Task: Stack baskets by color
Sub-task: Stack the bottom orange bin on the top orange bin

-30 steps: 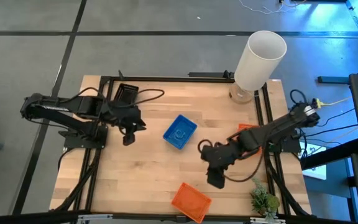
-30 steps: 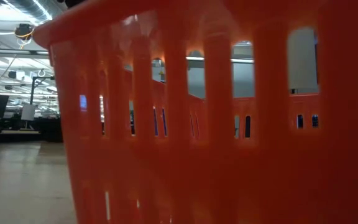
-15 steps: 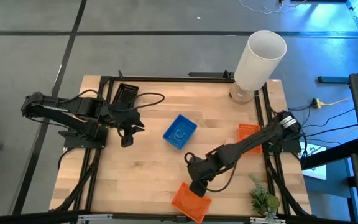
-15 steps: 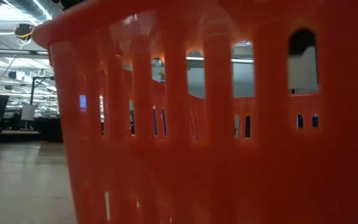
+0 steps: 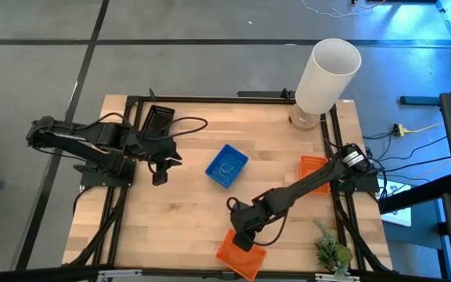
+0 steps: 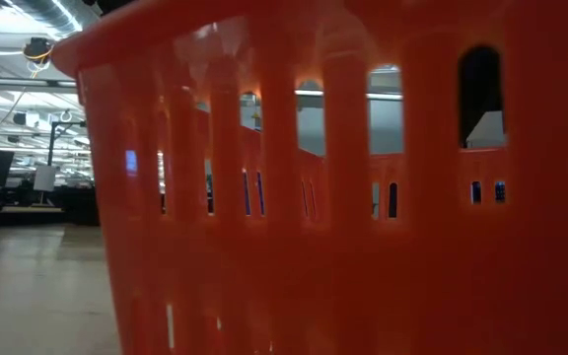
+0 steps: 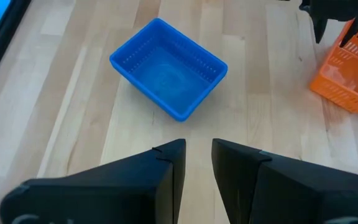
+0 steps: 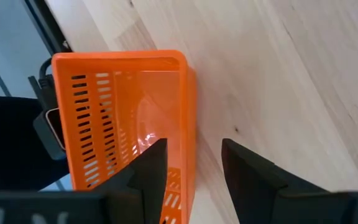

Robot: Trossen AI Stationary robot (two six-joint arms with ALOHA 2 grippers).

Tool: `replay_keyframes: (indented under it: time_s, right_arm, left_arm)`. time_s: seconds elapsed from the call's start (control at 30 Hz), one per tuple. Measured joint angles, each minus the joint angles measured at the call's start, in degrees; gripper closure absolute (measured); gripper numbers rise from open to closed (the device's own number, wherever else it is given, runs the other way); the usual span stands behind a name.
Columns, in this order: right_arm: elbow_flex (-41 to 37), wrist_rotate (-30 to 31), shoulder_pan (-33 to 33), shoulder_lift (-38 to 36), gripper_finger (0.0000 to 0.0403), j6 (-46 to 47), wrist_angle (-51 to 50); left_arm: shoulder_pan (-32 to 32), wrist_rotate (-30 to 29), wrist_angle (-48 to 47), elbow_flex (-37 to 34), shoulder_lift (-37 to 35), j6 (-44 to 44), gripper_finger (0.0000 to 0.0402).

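An orange basket (image 5: 245, 257) (image 8: 123, 118) rests on its bottom at the table's near edge and fills the low view (image 6: 314, 197). My right gripper (image 5: 241, 237) (image 8: 192, 155) hangs open over its far-right rim, one finger above the inside and one outside the wall (image 8: 188, 112); no touch shows. A blue basket (image 5: 227, 166) (image 7: 166, 65) sits mid-table. A second orange basket (image 5: 312, 164) lies at the right, partly under my right arm. A black basket (image 5: 160, 117) sits at the far left. My left gripper (image 5: 161, 172) (image 7: 197, 149) hovers open, left of the blue basket.
A tall white cylinder (image 5: 327, 74) stands at the far right corner. A small green plant (image 5: 333, 252) sits at the near right corner. Cables run along the black frame (image 5: 210, 99) around the table. Bare wood lies between the blue basket and the near orange basket.
My right gripper has gone from the middle right of the table toward the near edge and leftward, sinking to the near orange basket's rim and rolling at the wrist. Its dark shape now shows through the basket's holes in the low view. The baskets have not moved.
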Motion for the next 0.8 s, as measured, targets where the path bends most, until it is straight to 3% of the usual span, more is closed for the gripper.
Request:
replay_keyframes:
  time_s: [0.67, 0.8]
  right_arm:
    - [0.0, -2.6, 0.2, 7.7, 0.0252, -1.3, 2.3]
    - [0.0, -2.6, 0.2, 8.5, 0.0289, 0.0, 2.2]
  left_arm:
    - [0.0, 0.0, 0.0, 0.0, 0.0, 1.5, 0.0332]
    - [0.0, 0.0, 0.0, 0.0, 0.0, 1.5, 0.0332]
